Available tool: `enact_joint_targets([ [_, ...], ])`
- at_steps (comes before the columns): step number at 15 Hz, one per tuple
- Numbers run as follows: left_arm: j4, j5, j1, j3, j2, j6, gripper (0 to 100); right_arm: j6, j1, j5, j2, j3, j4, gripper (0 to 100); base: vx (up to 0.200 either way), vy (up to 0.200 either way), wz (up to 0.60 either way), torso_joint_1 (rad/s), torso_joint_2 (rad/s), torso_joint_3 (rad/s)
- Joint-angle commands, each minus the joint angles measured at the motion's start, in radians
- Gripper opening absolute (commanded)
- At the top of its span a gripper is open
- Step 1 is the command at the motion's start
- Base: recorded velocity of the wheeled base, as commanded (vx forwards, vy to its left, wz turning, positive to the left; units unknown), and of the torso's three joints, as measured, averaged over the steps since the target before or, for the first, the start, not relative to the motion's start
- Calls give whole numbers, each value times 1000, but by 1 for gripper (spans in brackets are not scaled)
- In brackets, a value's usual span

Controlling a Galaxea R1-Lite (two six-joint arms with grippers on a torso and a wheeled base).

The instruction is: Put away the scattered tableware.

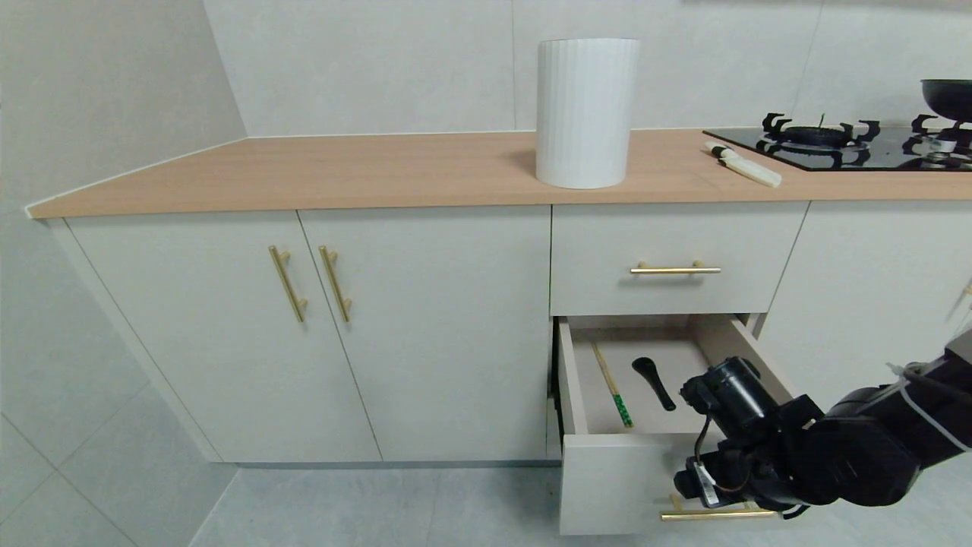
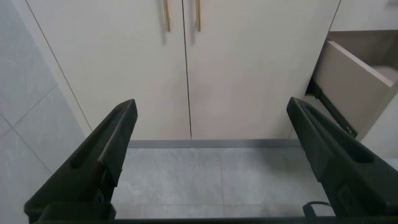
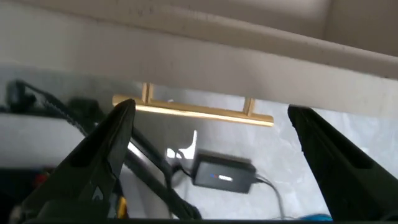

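The lower drawer [image 1: 623, 479] stands pulled out below the counter. Inside it lie a pair of chopsticks [image 1: 612, 384] with green ends and a black spoon [image 1: 653, 382]. A white-handled knife [image 1: 743, 164] rests on the wooden counter beside the stove. My right gripper [image 1: 702, 486] is low at the drawer's front, right by its gold handle [image 1: 717, 514]. In the right wrist view that gripper [image 3: 210, 109] is open, with the handle [image 3: 193, 112] just ahead between its fingers. My left gripper [image 2: 210, 106] is open and holds nothing, low in front of the cabinet doors [image 2: 186, 62].
A tall white ribbed container [image 1: 585, 112] stands on the counter above the drawers. The black gas stove [image 1: 850, 144] with a dark pan [image 1: 948, 95] is at the right. The upper drawer [image 1: 674, 258] is closed. The open drawer's side [image 2: 357, 74] juts out over grey floor tiles.
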Motion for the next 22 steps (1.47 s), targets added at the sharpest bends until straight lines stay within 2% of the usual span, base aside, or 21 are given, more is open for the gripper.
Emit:
enact_joint_targets([
  [1,0,1,0,0,0,1,100,19,-7,-12,60,-24,-53,100,0,0,0,0,0,0],
  [5,0,1,0,0,0,1,100,13,-68,-33,128,-27,-294,100,0,0,0,0,0,0],
  [9,0,1,0,0,0,1,100,12,-99,-35,162,-27,-464,100,0,0,0,0,0,0],
  [16,0,1,0,0,0,1,100,10,-139,-35,205,-76,-547,100,0,0,0,0,0,0],
  [22,0,1,0,0,0,-1,100,-21,-174,-30,243,-142,-549,100,0,0,0,0,0,0],
])
